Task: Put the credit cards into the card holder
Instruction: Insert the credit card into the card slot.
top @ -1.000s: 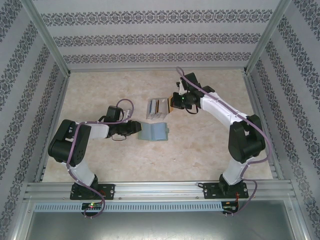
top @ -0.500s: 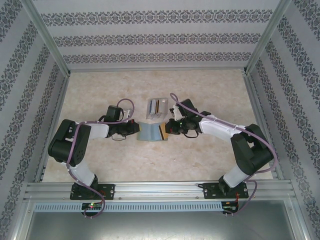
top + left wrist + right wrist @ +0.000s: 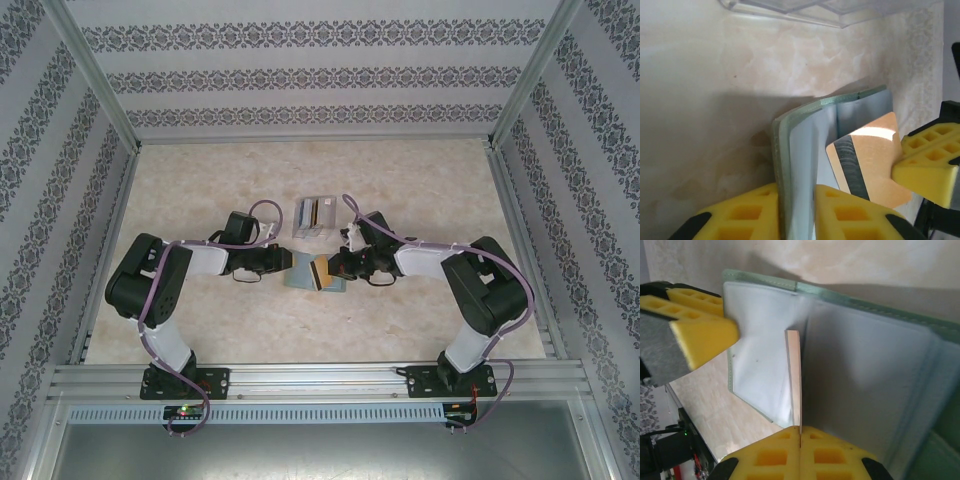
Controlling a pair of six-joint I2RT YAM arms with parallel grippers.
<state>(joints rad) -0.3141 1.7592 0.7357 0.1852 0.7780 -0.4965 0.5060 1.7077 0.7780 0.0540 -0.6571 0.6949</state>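
The card holder lies mid-table, a grey-green wallet with light blue pockets. My left gripper is shut on its left flap, which stands upright between the yellow fingers. My right gripper is shut on a tan credit card with a black stripe. In the right wrist view the card is edge-on, its tip against the open inner pockets, my right gripper below it.
A clear plastic slotted rack stands just behind the wallet, its edge at the top of the left wrist view. Patterned walls and metal posts enclose the beige table. Both grippers meet closely over the wallet.
My right arm has swung from the rack down to the wallet with the tan card. My left gripper has shifted slightly right with the wallet's left flap.
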